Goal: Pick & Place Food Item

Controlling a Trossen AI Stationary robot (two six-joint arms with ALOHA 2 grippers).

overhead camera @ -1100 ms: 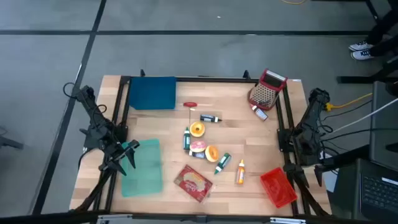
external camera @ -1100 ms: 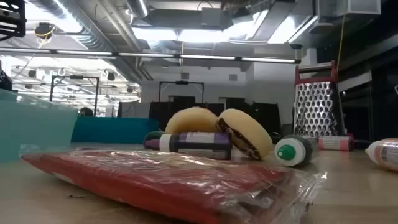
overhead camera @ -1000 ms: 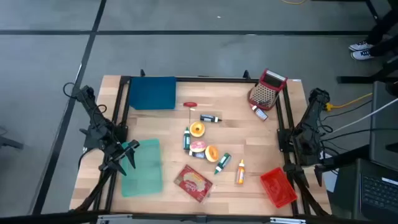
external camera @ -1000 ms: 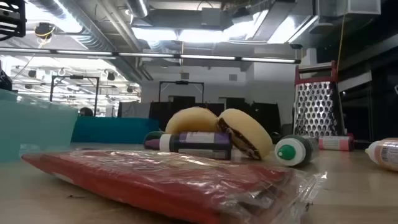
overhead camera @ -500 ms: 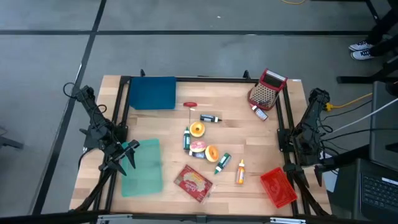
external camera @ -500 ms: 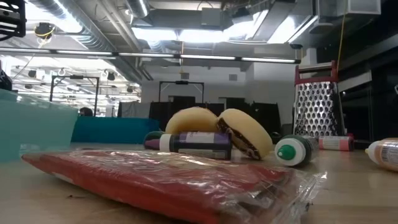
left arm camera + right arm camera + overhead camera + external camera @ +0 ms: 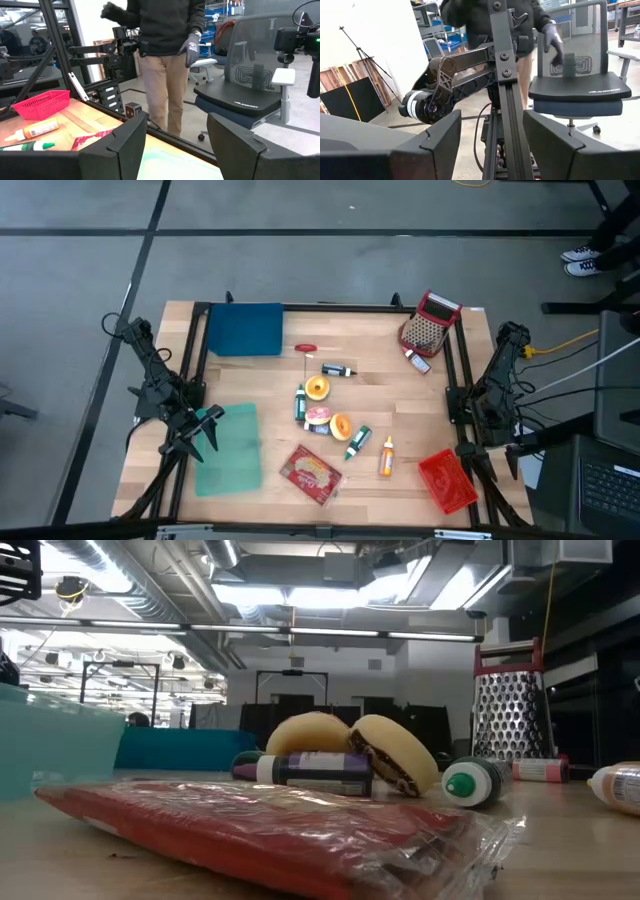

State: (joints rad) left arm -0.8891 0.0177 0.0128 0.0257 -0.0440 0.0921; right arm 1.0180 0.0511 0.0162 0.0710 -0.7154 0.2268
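Two round yellow bun halves [image 7: 318, 388] [image 7: 350, 755] lie flat on the wooden table's middle. A red clear-wrapped food packet [image 7: 312, 473] [image 7: 270, 830] lies flat nearer the near edge. My left gripper [image 7: 210, 422] [image 7: 175, 145] stands open at the table's left, level above a teal tray [image 7: 228, 450], touching nothing. My right gripper [image 7: 486, 430] [image 7: 490, 145] stands open at the table's right edge, level, facing a frame post [image 7: 502, 75], with nothing between its fingers.
Several markers and tubes [image 7: 358, 442] lie among the buns. A red basket [image 7: 447, 480] sits near right, a grater [image 7: 428, 328] far right, a blue bin [image 7: 245, 330] far left. A person [image 7: 165, 50] stands beyond the table's near edge beside an office chair.
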